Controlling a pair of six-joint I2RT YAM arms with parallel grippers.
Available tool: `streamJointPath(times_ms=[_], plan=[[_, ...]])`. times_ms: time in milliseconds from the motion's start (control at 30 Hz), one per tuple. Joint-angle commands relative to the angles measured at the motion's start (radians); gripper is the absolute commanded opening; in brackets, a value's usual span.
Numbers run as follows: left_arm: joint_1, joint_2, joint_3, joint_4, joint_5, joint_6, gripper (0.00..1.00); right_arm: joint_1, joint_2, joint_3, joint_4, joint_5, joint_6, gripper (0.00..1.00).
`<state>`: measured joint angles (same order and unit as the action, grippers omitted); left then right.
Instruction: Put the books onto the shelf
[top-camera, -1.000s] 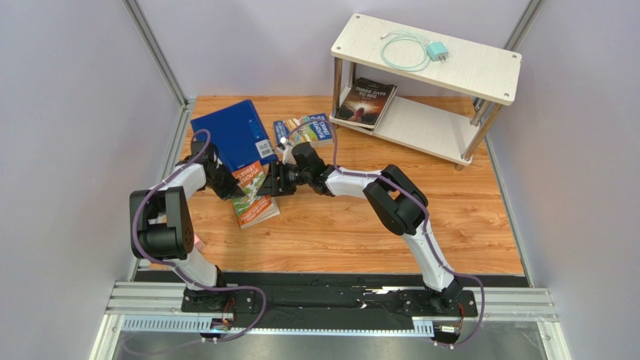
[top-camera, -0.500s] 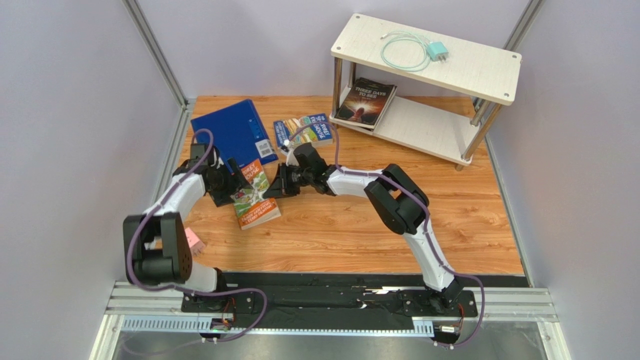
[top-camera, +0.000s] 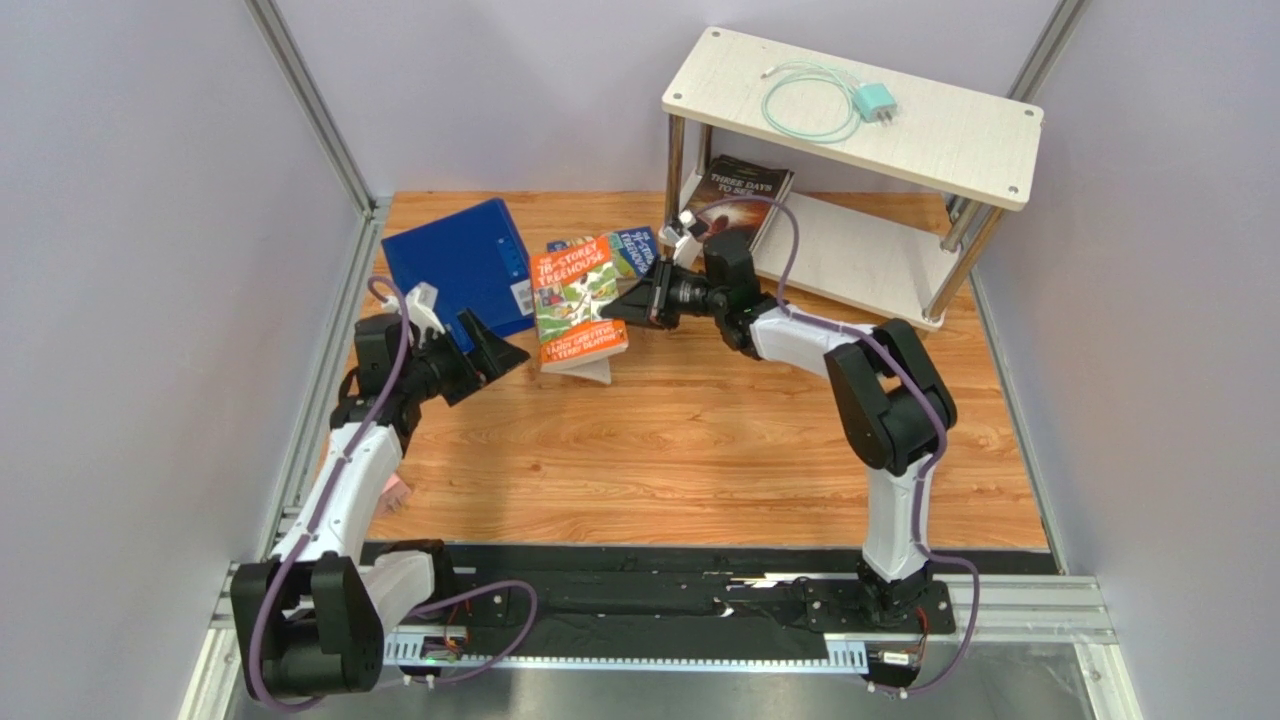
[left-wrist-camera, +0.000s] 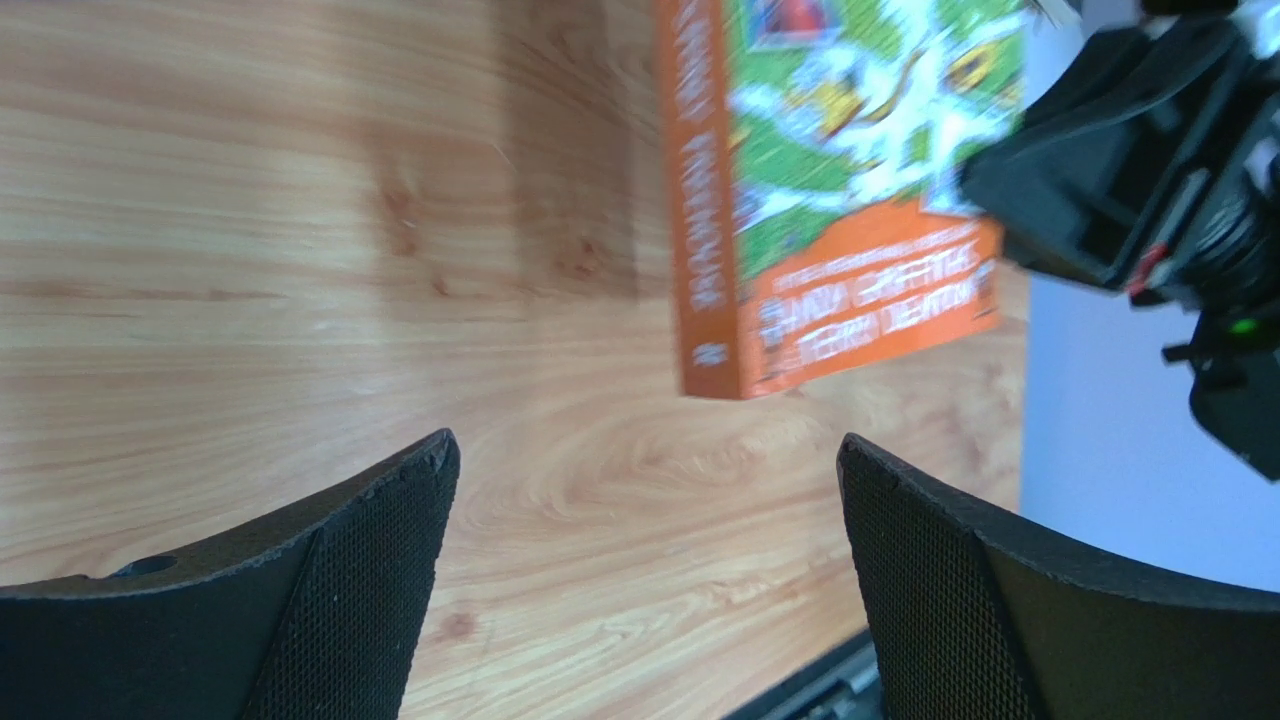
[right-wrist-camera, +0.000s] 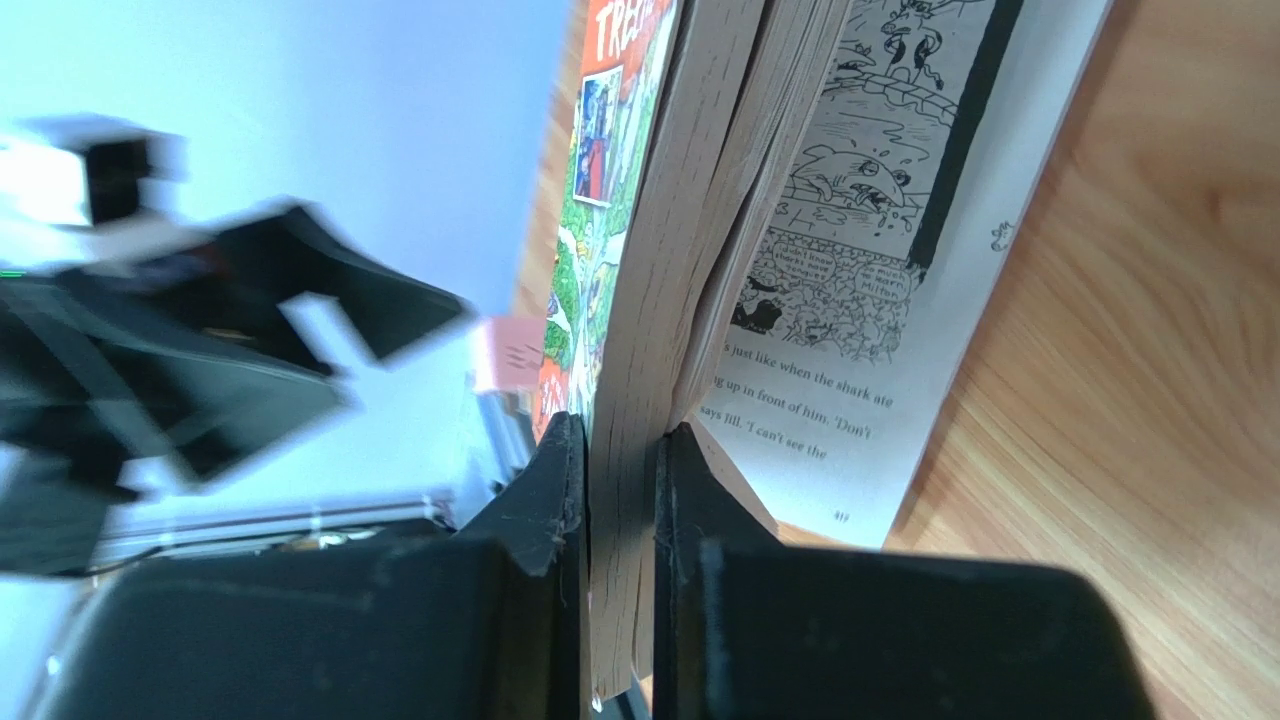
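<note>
Orange "Treehouse" paperback (top-camera: 579, 297) is hanging tilted over the table (top-camera: 721, 450), with the right gripper (top-camera: 637, 305) clamping its page edge (a few pages are splaying loose). The left gripper (top-camera: 489, 354) is standing wide open and empty, apart from it. Judging by this, the book is lifted but still has to be put onto the shelf (top-camera: 887, 255).

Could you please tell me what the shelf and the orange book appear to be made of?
Shelf: whitish boards with faint wood grain, likely laminate; shiny posts, probably metal. Orange book: paperback, thin printed cover, matte paper pages fanning apart.
</note>
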<state>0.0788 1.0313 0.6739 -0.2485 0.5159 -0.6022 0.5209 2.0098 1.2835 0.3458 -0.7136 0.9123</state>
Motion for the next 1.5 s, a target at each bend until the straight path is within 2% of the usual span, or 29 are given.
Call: streamJointPath(times_ms=[0,133,233,567,700,733,833,867,900,933,1033,1067,1167,1300,1467], plan=[[-0.001,0.026,-0.097,0.328,0.226,-0.111,1.0,0.01,-0.134,0.019,0.202,-0.135,0.089,0.0],[-0.002,0.024,-0.171,0.642,0.309,-0.246,1.0,0.011,-0.167,-0.007,0.24,-0.155,0.117,0.0],[-0.001,0.026,-0.189,0.759,0.337,-0.309,1.0,0.011,-0.174,-0.033,0.286,-0.167,0.155,0.0],[-0.013,0.029,-0.168,0.788,0.349,-0.318,1.0,0.022,-0.172,-0.05,0.338,-0.178,0.184,0.0],[-0.066,0.09,-0.136,0.805,0.346,-0.317,0.9,0.042,-0.167,-0.044,0.36,-0.191,0.191,0.0],[-0.074,0.104,-0.128,0.81,0.348,-0.318,0.87,0.044,-0.169,-0.046,0.367,-0.19,0.195,0.0],[-0.119,0.157,-0.102,0.819,0.34,-0.324,0.63,0.044,-0.171,-0.044,0.378,-0.198,0.201,0.0],[-0.126,0.165,-0.09,0.821,0.34,-0.324,0.4,0.044,-0.169,-0.041,0.377,-0.213,0.194,0.01],[-0.134,0.173,-0.085,0.831,0.343,-0.329,0.23,0.044,-0.169,-0.038,0.358,-0.221,0.185,0.02],[-0.134,0.173,-0.082,0.831,0.342,-0.334,0.02,0.041,-0.171,-0.038,0.337,-0.228,0.165,0.05],[-0.134,0.15,-0.076,0.836,0.345,-0.346,0.0,0.024,-0.206,-0.062,0.156,-0.186,0.03,0.48],[-0.134,0.141,-0.07,0.831,0.343,-0.344,0.0,0.019,-0.22,-0.078,0.116,-0.143,-0.033,0.71],[-0.134,0.105,-0.042,0.766,0.349,-0.318,0.0,-0.002,-0.266,-0.131,0.035,-0.101,-0.081,1.0],[-0.134,0.085,-0.022,0.729,0.371,-0.304,0.0,-0.025,-0.29,-0.196,0.119,-0.129,-0.04,1.0],[-0.134,0.095,-0.023,0.811,0.397,-0.346,0.0,-0.028,-0.293,-0.245,0.195,-0.144,0.0,1.0]])
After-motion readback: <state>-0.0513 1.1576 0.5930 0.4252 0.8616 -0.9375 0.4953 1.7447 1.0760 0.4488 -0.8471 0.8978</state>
